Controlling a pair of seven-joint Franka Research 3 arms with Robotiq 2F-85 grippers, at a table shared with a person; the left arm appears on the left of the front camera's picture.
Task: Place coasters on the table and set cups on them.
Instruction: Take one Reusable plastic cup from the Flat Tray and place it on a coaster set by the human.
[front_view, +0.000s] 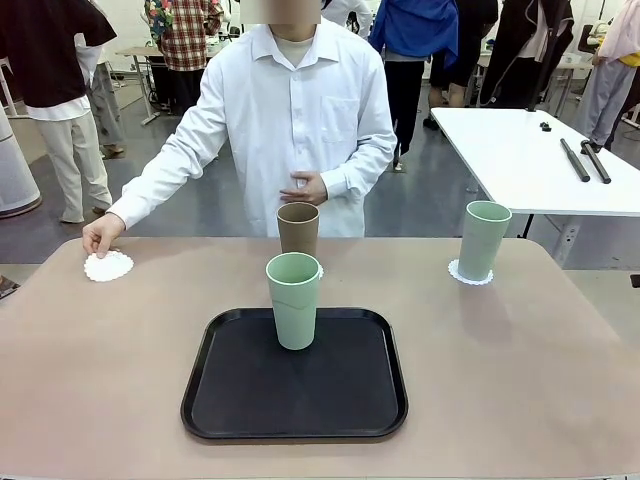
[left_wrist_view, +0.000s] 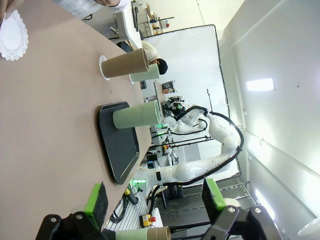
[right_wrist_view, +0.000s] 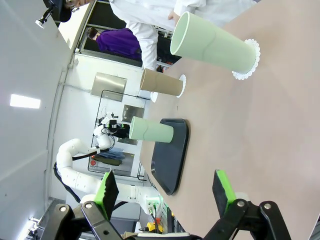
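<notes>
Bare table (front_view: 100, 380) flanks the tray (front_view: 250, 392); the mint cup (front_view: 294, 300) on it screens the brown cup (front_view: 298, 228) behind.

Mint cups (front_view: 294, 300), tan cup (front_view: 298, 230), white lacy coasters (front_view: 108, 266), black tray (front_view: 230, 400)

Tan cup (front_view: 297, 228) base and its coaster (front_view: 320, 271) mostly hidden behind mint cup (front_view: 293, 300) on tray (front_view: 230, 400).

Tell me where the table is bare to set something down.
Bare beige tabletop: left of the black square tray, nearer than the white lacy paper coaster at the person's hand, and right of the tray, before the far-right mint green tumbler. Crowded: centre, tan-brown tumbler behind the tray's mint tumbler.
</notes>
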